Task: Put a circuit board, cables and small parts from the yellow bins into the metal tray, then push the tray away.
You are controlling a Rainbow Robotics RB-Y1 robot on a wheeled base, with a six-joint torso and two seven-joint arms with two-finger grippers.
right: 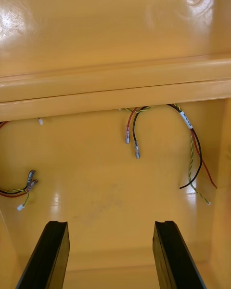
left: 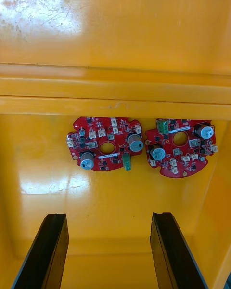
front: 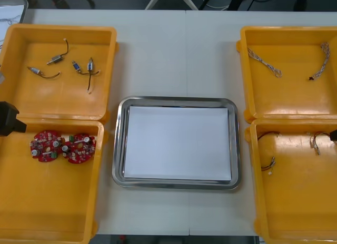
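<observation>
While the metal tray (front: 177, 102) lies at the centre of the front view, white inside and flat on the counter (front: 152, 54), you have both hands released over the lower bins. At the lower left of the frame, the lower left yellow bin (front: 52, 202) holds a round red circuit board (front: 46, 146) and a second circuit board (front: 80, 148), side by side and close together near that bin's upper wall. Your left hand (left: 109, 216) hangs above that bin's floor with its fingers spread wide and nothing between them. In its wrist view both boards lie beyond the fingertips, apart from them.

In the upper left yellow bin (front: 31, 33) you can see four small metal parts (front: 55, 59), scattered, some trailing thin wires. At the upper right of the frame, the upper right yellow bin (front: 284, 97) carries two twisted blue and white cables (front: 263, 62), one near its left wall and the other near its right. The lower right yellow bin (front: 295, 202) holds red, black and yellow cable bundles (right: 195, 142) near its upper wall. Your right hand (right: 110, 224) hovers over that bin, fingers parted and gripping nothing, with the cables lying beyond its tips.
</observation>
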